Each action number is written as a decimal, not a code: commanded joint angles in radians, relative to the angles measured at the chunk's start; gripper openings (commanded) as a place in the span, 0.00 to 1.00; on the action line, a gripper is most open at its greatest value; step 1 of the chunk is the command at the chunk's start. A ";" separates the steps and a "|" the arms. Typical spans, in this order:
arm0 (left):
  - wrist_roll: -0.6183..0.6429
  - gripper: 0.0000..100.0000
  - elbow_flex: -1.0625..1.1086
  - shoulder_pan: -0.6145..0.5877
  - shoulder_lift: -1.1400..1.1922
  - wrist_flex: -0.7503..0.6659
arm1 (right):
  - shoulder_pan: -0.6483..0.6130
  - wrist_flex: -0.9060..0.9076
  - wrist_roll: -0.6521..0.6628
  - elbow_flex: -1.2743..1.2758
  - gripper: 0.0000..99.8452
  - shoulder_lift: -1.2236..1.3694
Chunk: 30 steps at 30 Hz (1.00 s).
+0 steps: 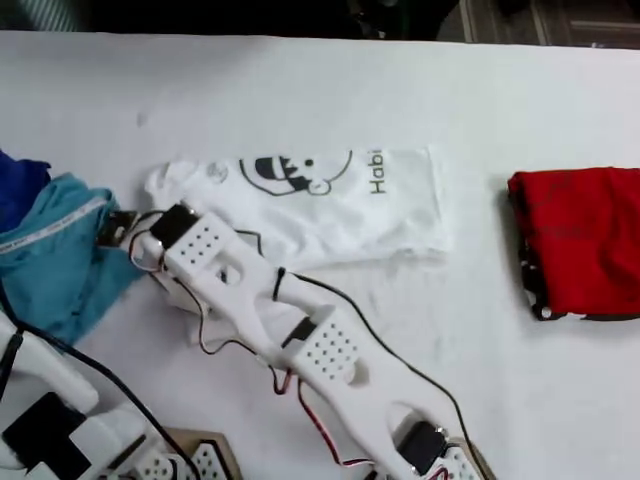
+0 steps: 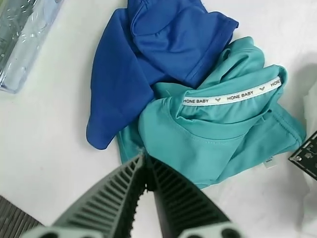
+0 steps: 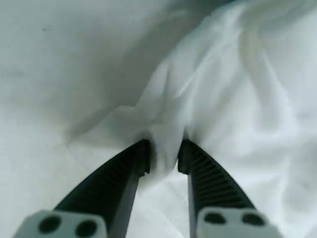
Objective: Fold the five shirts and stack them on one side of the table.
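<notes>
White table (image 1: pixel 300 90) — right tool (image 3: pixel 163 157) pinches a fold of the white shirt (image 3: pixel 237 89).

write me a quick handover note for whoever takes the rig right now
Right hand: shut on an edge of the white shirt, which lies partly folded in the middle of the table.
Left hand: shut, empty, by the teal shirt.
Done: red shirt folded, on the right side.
To do: finish the white shirt, fold the teal shirt and blue shirt crumpled on the left, then stack them.
</notes>
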 commanded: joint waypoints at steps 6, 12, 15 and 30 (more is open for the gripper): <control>0.009 0.03 -0.005 0.061 -0.033 0.005 | 0.012 0.010 0.012 -0.011 0.05 -0.094; 0.009 0.03 -0.005 0.061 -0.033 0.005 | 0.015 0.013 0.012 -0.003 0.04 -0.166; 0.009 0.03 -0.005 0.061 -0.033 0.005 | 0.015 0.013 0.012 -0.002 0.03 -0.193; 0.009 0.03 -0.006 0.062 -0.033 0.005 | 0.010 0.013 0.005 0.124 0.12 -0.231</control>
